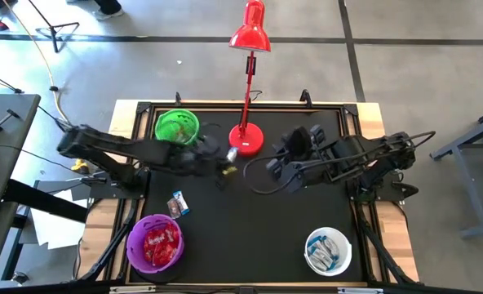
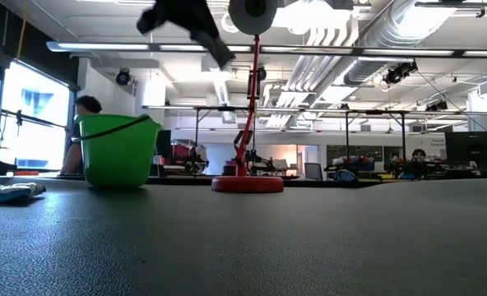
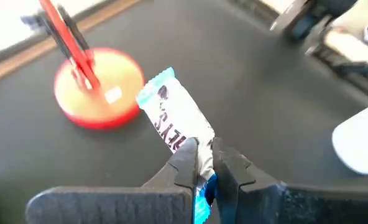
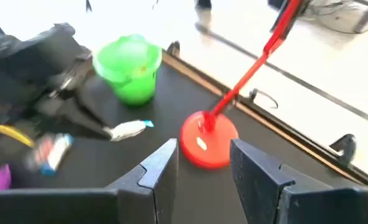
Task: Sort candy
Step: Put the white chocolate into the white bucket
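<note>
From above, the sorting looks nearly done. The purple plastic bowl (image 1: 155, 242) holds red-wrapped sweets, the white bowl (image 1: 328, 251) holds blue-and-white ones, and the green bowl (image 1: 176, 126) has something inside that cannot be made out. One blue-and-white wrapped candy (image 1: 178, 204) and one other lie loose on the black tabletop (image 1: 250, 220) near the purple bowl. The left gripper (image 1: 225, 160) hangs beside the round base of the red desk lamp (image 1: 245, 140); the right gripper (image 1: 289, 155) waits just across that base.

The low view shows the green bowl, the lamp base, and a loose candy at the table's left edge; a dark arm shows overhead.

In the left wrist view, the left gripper (image 3: 206, 167) is pinching a blue-and-white wrapped sweet (image 3: 175, 119) by one end, lifted clear of the table.

In the right wrist view, the right gripper (image 4: 202, 165) stands spread and empty, facing the lamp base and the held sweet (image 4: 129, 129).

Judging from this, three pieces remain: the held one, probably bound for the white bowl, and the two loose ones.
</note>
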Available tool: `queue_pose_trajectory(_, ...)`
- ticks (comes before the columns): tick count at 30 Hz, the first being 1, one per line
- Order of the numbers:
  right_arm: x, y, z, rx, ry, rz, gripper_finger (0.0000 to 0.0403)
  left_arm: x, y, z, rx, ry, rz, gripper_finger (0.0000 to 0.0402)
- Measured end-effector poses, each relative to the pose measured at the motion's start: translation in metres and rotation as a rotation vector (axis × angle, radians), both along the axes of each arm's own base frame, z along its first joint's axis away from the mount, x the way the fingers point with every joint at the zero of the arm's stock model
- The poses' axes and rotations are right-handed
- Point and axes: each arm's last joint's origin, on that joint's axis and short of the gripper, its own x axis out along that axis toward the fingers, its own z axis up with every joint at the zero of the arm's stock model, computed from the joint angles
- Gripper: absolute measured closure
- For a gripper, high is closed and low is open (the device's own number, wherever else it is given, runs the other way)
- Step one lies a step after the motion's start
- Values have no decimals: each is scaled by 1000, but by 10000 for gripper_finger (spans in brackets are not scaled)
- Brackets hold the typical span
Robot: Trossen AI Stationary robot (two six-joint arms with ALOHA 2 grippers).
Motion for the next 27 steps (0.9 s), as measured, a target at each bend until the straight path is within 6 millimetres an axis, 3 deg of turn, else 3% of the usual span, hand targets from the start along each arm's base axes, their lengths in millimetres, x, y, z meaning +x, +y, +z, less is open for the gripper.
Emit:
queue_pose_trajectory(6, 16, 8, 1, -27, -162, -70, 261, -46, -7, 50, 108, -172, -31, 388)
queue_pose_trajectory(11, 46, 17, -11, -35, -204, -49, 261, -70, -17, 71, 190, -260, -74, 387)
queue_pose_trajectory(21, 72, 20, -7, -101, -250, 53, 261, -75, -38, 83, 296, -330, -197, 387)
queue_pose_trajectory(27, 89, 20, -1, -102, -280, 222, 261, -78, -44, 84, 331, -337, -174, 387)
